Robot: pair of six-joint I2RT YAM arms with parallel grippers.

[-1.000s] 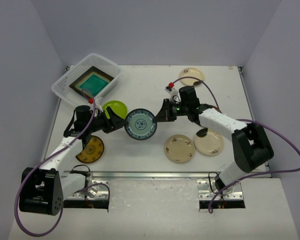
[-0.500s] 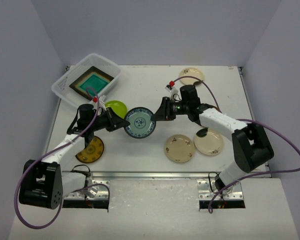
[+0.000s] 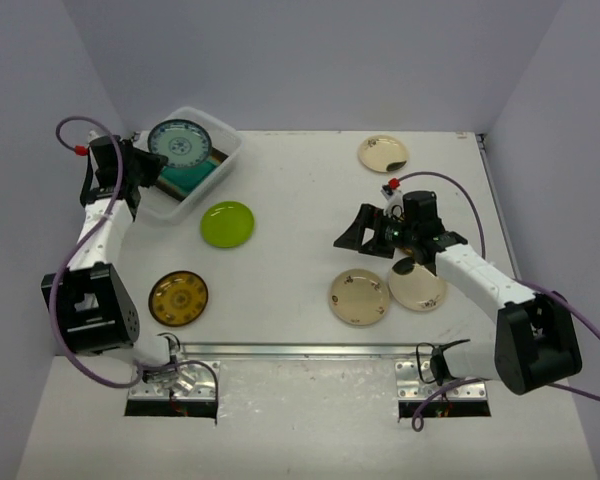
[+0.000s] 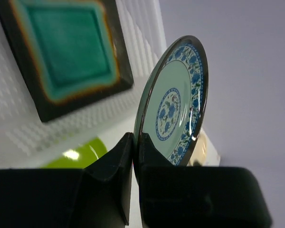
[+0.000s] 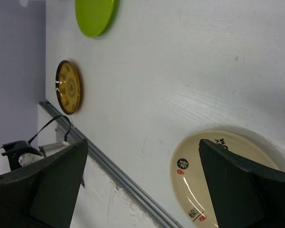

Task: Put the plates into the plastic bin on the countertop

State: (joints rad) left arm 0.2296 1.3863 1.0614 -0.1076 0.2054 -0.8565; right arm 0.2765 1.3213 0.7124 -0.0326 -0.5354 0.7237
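the countertop (image 3: pixel 300 175) carries everything, with the plastic bin (image 3: pixel 227 152) at its far left corner. a teal square plate (image 4: pixel 69 47) lies flat on the bin floor and fills most of it, so anything added probably has to stack on top.

five plates sit loose on the surface: a lime green plate (image 3: pixel 228 223) just right of the bin, a mustard plate (image 3: pixel 178 297) near the front rail, two cream plates (image 3: pixel 359 297) side by side on the right, and another cream one (image 3: pixel 382 152) at the far edge.

the blue-patterned plate (image 3: pixel 181 150) hangs over the bin, above the teal square. it is held by its rim and tipped up on edge, likely because a rim pinch is the only grip a flat dish allows.

the left gripper (image 4: pixel 135 152) is pressed tight on that rim, one finger on each face. the right gripper (image 5: pixel 143 142) is spread wide and holds nothing, above bare surface just behind the two cream plates.
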